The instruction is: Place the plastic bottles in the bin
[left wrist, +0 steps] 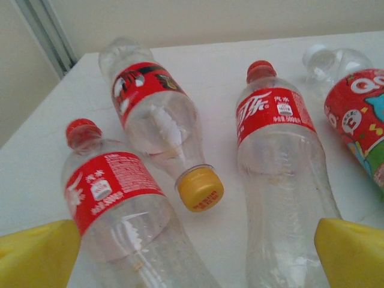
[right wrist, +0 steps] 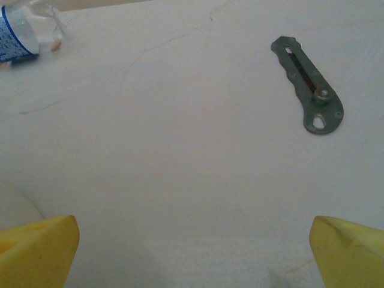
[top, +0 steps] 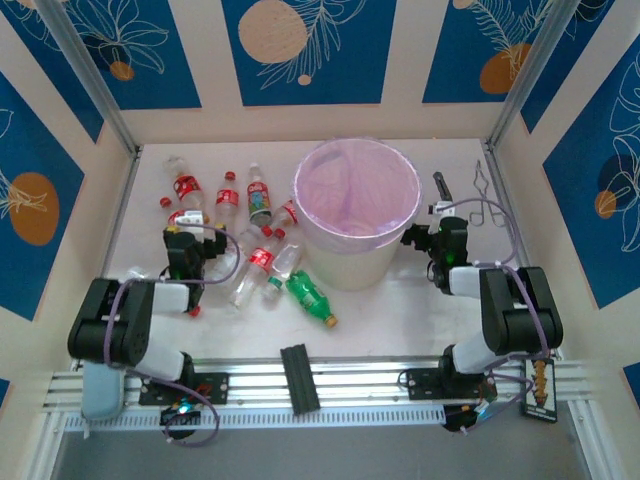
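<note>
Left gripper: released, its yellow fingers spread wide at the bottom corners of the wrist view, holding nothing.
Nearest bottle: clear with a red label and red cap, lying on its side just inside the left finger with its cap pointing away.
Yellow-capped bottle: clear with a red label, lying just beyond it with the cap towards the camera.
Third bottle: red cap, lying near the right finger, with its lower body between the fingers.
Plastic bottles, overall: a loose cluster on the desk to the left of the bin; the green bottle lies nearest the arm bases.
Bin: upright at mid-desk with a pinkish liner; I see no bottles inside from above.
Right gripper: released and empty over bare desk, with a slotted metal plate beyond it.
Handling: the bottles look empty, so probably very light. The thin walls should dent under pressure, the smooth round bodies would likely roll or slip, and breakage seems unlikely.
Where to hold: across the labelled mid-body, where the wall is straighter, squeezing gently. The neck is stiffer but narrow.
Risk: a neighbouring bottle may get nudged and roll.
</note>
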